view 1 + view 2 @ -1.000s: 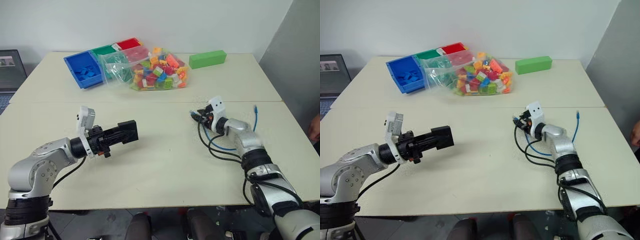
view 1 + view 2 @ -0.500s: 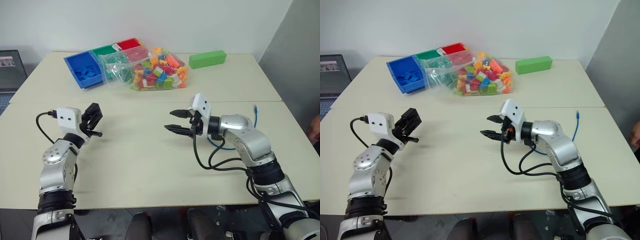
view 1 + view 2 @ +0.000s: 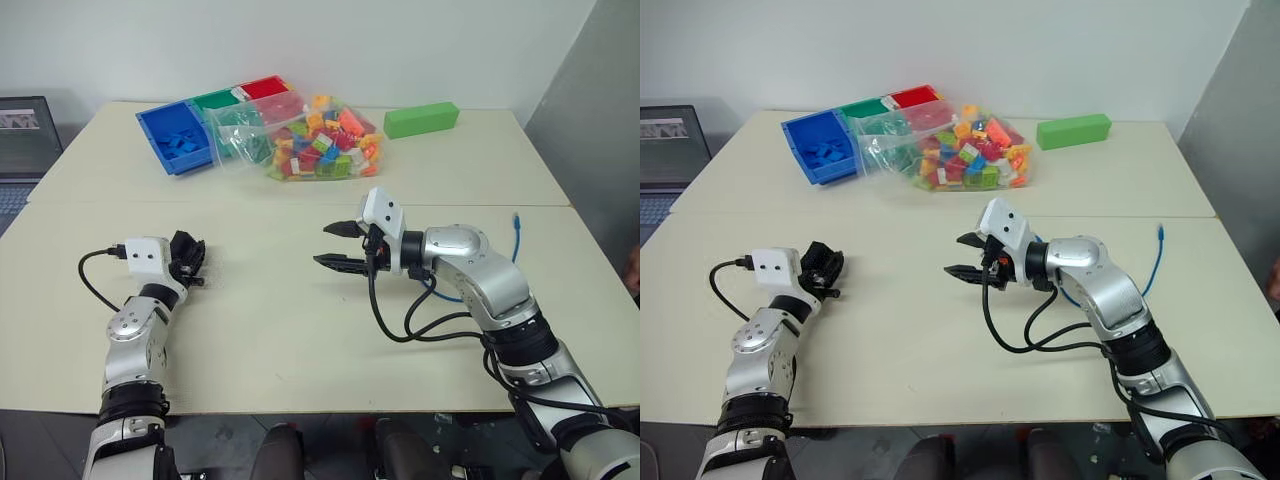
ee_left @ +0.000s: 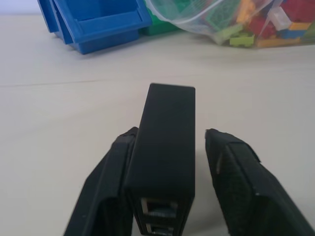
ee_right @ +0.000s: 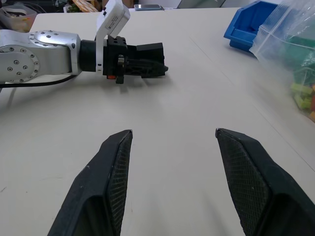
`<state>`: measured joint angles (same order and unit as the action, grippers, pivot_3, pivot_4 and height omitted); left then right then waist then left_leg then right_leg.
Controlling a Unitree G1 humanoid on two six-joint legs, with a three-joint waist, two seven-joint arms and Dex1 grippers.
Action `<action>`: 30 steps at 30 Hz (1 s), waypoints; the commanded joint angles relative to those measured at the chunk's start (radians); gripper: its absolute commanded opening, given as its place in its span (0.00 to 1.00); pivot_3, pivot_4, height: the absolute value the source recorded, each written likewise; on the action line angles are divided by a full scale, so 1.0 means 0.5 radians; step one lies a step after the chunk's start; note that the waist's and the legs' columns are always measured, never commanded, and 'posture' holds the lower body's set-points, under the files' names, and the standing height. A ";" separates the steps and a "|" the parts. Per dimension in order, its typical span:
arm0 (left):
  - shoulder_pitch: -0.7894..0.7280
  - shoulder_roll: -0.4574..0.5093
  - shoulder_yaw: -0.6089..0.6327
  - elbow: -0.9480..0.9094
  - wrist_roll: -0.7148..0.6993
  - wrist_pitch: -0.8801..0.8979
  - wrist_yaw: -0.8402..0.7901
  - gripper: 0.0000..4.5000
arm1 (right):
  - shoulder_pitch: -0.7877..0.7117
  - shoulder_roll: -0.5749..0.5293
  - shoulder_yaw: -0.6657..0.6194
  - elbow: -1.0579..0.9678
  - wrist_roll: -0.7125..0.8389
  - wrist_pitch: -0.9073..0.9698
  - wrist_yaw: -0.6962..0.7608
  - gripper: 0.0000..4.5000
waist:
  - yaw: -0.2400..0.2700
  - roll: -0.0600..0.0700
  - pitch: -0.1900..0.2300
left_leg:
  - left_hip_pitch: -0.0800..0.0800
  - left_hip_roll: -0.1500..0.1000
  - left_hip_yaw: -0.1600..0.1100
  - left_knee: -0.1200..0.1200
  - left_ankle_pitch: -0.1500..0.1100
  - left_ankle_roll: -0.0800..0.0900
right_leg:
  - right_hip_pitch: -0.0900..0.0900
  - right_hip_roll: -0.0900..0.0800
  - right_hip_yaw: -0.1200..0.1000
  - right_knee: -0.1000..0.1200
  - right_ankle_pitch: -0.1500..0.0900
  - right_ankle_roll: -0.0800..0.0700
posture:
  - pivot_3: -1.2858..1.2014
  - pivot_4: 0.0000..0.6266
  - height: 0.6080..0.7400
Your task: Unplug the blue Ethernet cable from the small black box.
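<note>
Smooth matte black box, oblong, between the parted textured left jaws, touching one; right jaws apart, empty, over the beige worktop.

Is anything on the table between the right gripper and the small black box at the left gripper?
Nothing visible: bare table lies between the open right gripper and the small black box, which sits between the left gripper's fingers.

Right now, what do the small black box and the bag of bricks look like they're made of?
The small black box looks like matte hard plastic: an even, dull black surface with crisp moulded edges and port openings. The bag looks like thin clear plastic film, glossy and wrinkled, with the coloured bricks showing through; the bricks look like shiny moulded plastic.
</note>
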<state>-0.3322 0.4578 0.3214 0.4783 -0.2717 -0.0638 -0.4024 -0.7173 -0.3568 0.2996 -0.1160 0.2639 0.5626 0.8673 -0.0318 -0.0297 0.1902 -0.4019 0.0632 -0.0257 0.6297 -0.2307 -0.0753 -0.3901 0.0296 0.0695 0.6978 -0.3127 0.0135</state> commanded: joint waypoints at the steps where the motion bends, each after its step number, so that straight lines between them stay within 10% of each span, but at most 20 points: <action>1: 0.039 0.003 0.053 -0.092 -0.036 -0.018 0.011 0.74 | 0.005 -0.012 0.003 -0.098 0.003 0.010 0.008 0.64 | 0.000 0.000 0.000 | 0.000 0.000 0.000 0.000 0.000 0.000 | 0.000 0.000 0.000 0.000 0.000 0.000 | 0.52 0.24 1.00; 7: 0.212 0.020 0.062 -0.319 -0.004 0.060 0.094 0.99 | 0.057 -0.023 0.000 -0.153 -0.004 0.042 -0.006 0.64 | -0.002 0.000 0.000 | 0.000 0.000 0.000 0.000 0.000 0.000 | 0.000 0.000 0.000 0.000 0.000 0.000 | 0.52 0.24 1.00; 19: 0.935 0.477 0.290 -1.439 -0.437 0.790 -0.385 0.99 | 0.449 -0.433 -0.393 -0.275 0.094 -0.066 0.085 0.64 | -0.006 -0.003 0.000 | 0.002 0.000 0.000 -0.001 0.000 0.000 | 0.002 -0.009 0.000 -0.001 -0.004 0.007 | 0.52 0.24 1.00; 30: 1.099 0.813 0.593 -1.628 -0.734 1.158 -0.765 0.99 | 0.472 -0.706 -0.562 -0.119 0.252 -0.084 0.372 0.64 | -0.015 -0.001 0.002 | 0.004 0.000 0.003 -0.002 0.000 0.000 | 0.001 -0.007 0.003 -0.002 -0.007 0.010 | 0.52 0.24 1.00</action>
<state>0.2133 0.8473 0.5667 -0.2840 -0.6102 0.5004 -0.7734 -0.4694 -0.6986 0.0524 -0.1643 0.3649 0.5345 1.0361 -0.0395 -0.0300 0.1913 -0.4001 0.0634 -0.0240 0.6287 -0.2308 -0.0751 -0.3896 0.0261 0.0711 0.6966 -0.3163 0.0185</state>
